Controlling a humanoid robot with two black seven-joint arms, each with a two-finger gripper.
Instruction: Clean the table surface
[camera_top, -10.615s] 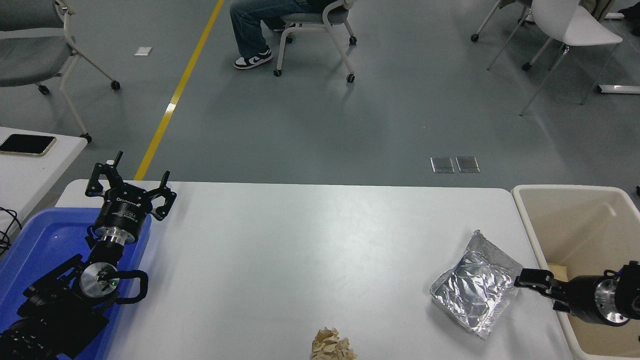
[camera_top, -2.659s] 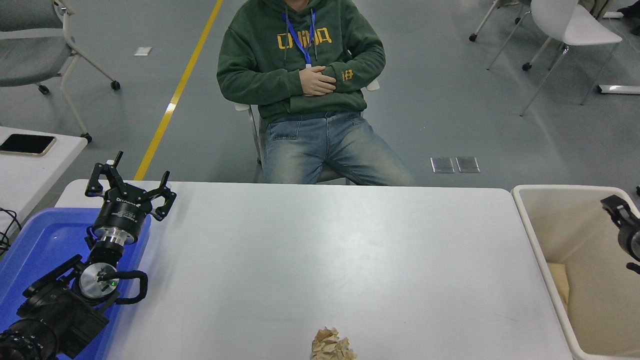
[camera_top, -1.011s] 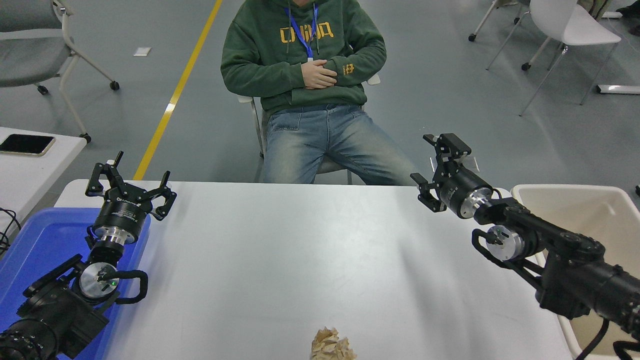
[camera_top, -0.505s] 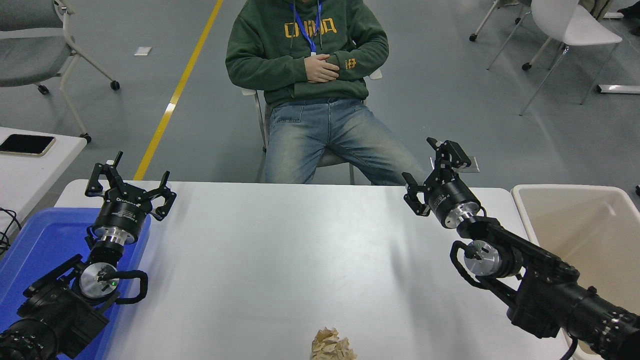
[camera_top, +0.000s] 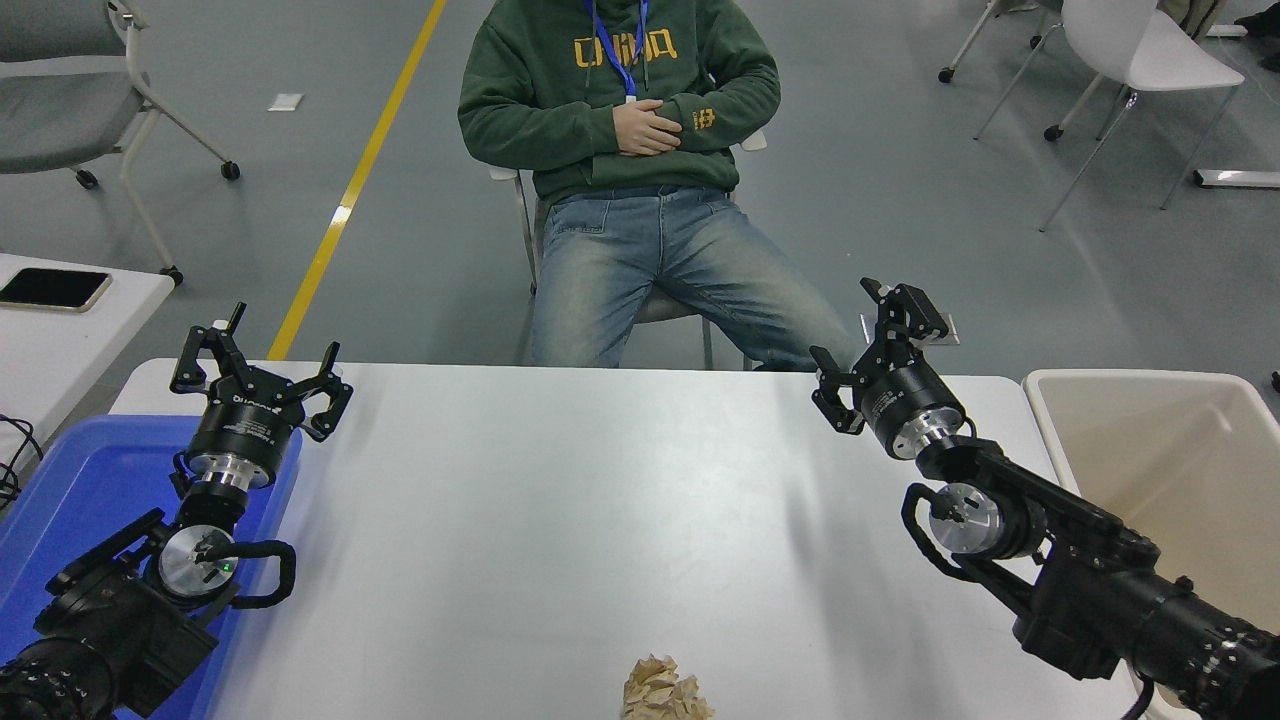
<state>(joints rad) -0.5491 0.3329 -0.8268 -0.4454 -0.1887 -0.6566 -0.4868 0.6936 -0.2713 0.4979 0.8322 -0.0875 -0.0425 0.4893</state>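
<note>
The table surface (camera_top: 600, 500) is a wide glossy white top filling the lower half of the view. A crumpled tan paper ball (camera_top: 665, 690) lies at its near edge, in the middle. My right gripper (camera_top: 872, 338) is held over the table's far right part, open and empty, its arm stretching in from the lower right. The paper ball is well to its near left. My left gripper (camera_top: 258, 365) stays parked at the far left corner, open, with nothing in it.
A blue tray (camera_top: 70, 500) sits under the left arm. A beige bin (camera_top: 1180, 460) stands at the table's right end. A person in a green hoodie (camera_top: 620, 90) sits at the far side. A smaller white table (camera_top: 50, 340) holds a phone (camera_top: 55, 289).
The foil packet seen earlier on the table's right is gone from it. The right arm came back from over the bin to the table's far right and has barely moved in the last half second.
</note>
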